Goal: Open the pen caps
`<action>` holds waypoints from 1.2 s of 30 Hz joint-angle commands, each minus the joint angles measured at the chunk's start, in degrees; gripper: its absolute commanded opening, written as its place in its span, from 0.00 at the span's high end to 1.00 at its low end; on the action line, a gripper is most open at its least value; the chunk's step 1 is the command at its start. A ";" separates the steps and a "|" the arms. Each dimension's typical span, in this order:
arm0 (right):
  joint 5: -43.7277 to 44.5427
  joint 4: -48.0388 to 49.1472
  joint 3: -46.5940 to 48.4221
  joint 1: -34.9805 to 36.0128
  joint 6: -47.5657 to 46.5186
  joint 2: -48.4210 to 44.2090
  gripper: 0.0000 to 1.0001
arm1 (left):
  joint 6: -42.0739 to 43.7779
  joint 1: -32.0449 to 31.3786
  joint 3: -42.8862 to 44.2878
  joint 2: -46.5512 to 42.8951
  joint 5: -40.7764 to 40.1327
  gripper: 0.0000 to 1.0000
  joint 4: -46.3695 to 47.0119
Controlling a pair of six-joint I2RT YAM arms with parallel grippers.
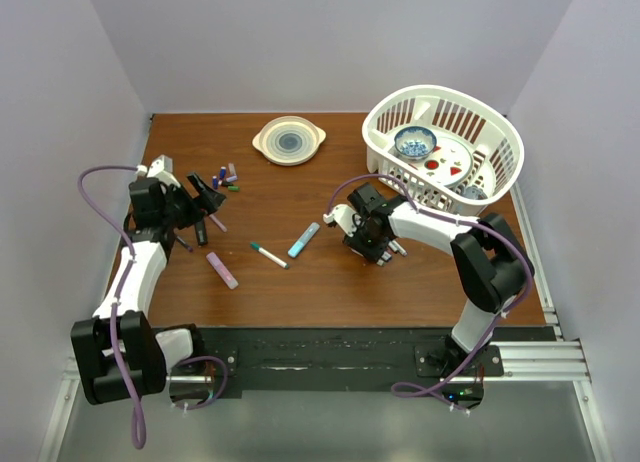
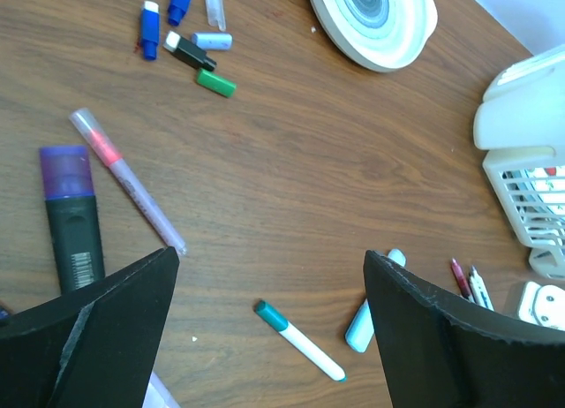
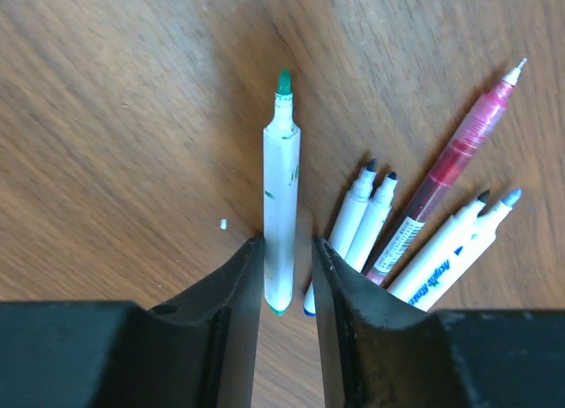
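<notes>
On the wooden table, a capped pen is seen between both arms.
Its teal cap is pointed toward the nearer, wide-open left gripper, axis diagonal; right gripper is narrowed around an uncapped green pen, grip unclear. Loose caps are grouped beyond the left gripper.

"Acrylic" on white marker

- a brown wood-grain table fills the middle under soft, even light
- plain pale walls close it in: back wall, left wall, right wall
- a black strip runs along its near edge
- a metal rail lies at the right end of that strip
- a grey surface lies below
</notes>
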 commanded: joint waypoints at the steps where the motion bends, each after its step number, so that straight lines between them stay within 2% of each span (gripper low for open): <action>1: 1.47 0.02 1.94 -0.46 -0.78 -1.48 0.67 | -0.58 0.27 -0.06 2.18 4.23 0.09 2.27; 7: -2.12 -0.59 2.38 -2.04 -1.04 -4.99 0.67 | -1.90 -1.66 -1.29 3.33 6.78 0.10 1.57; 9: -4.41 -1.03 2.38 -2.83 -1.66 -6.13 0.67 | -2.69 -4.73 -2.00 2.80 5.21 0.11 0.08; 10: -6.51 -1.03 2.30 -3.18 -1.83 -7.27 0.67 | -3.13 -6.22 -2.17 2.45 0.42 0.11 -2.45; 11: -7.57 -1.20 2.30 -3.45 -2.01 -7.80 0.67 | -4.61 -9.98 -2.09 2.10 -1.98 0.11 -3.52; 15: -10.57 -1.38 2.21 -3.54 -2.71 -9.57 0.67 | -11.56 -17.39 -1.74 1.13 -10.86 0.15 -8.27; 19: -11.98 -1.38 2.21 -3.54 -2.89 -10.44 0.66 | -21.48 -23.01 2.38 3.84 -23.86 0.26 -19.06; 21: -12.68 -1.38 2.21 -3.62 -2.89 -10.88 0.66 | -25.36 -25.57 3.97 6.65 -26.17 0.29 -21.72; 22: -12.94 -1.29 2.12 -3.54 -2.89 -11.06 0.66 | -25.98 -26.36 5.11 7.53 -27.39 0.34 -22.77; 29: -14.00 -1.29 2.12 -3.54 -2.63 -12.47 0.65 | -31.60 -31.63 10.21 15.44 -31.80 0.35 -27.26; 36: -15.58 -1.38 2.03 -3.54 -2.63 -13.26 0.65 | -31.61 -32.87 14.26 24.15 -32.50 0.47 -27.71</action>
